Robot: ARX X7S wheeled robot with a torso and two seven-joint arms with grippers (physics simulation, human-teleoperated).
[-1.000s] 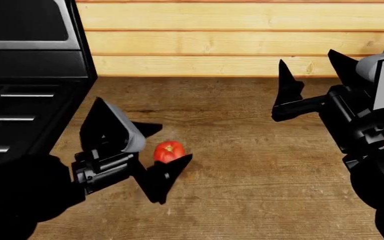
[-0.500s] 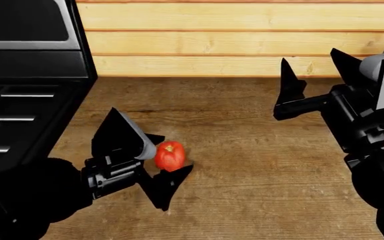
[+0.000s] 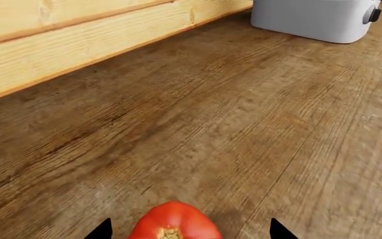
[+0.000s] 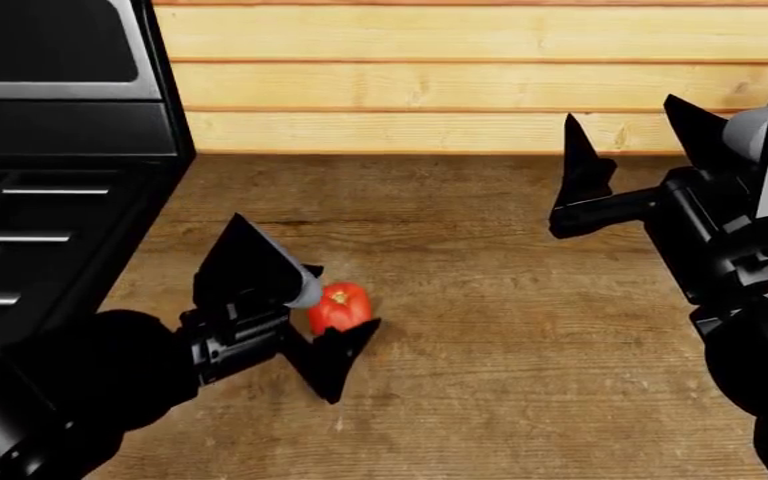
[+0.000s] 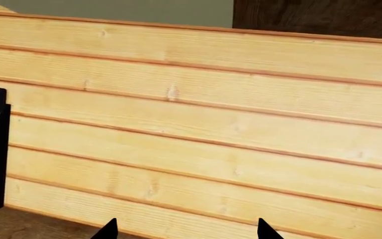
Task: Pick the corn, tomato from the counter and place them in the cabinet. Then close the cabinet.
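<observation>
With the left end effector (image 4: 315, 315) spread apart around the tomato (image 4: 340, 306), the round fruit could be squeezed out sideways along the surface (image 4: 518, 330) if closed off-centre.

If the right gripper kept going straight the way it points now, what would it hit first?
Most likely the pale plank wall behind the counter. The right gripper hangs open above the wood, and its wrist view shows only planks between the fingertips. How far off the wall is cannot be judged.

pale plank wall (image 5: 198, 134), black fingers (image 5: 106, 230) apart
</observation>
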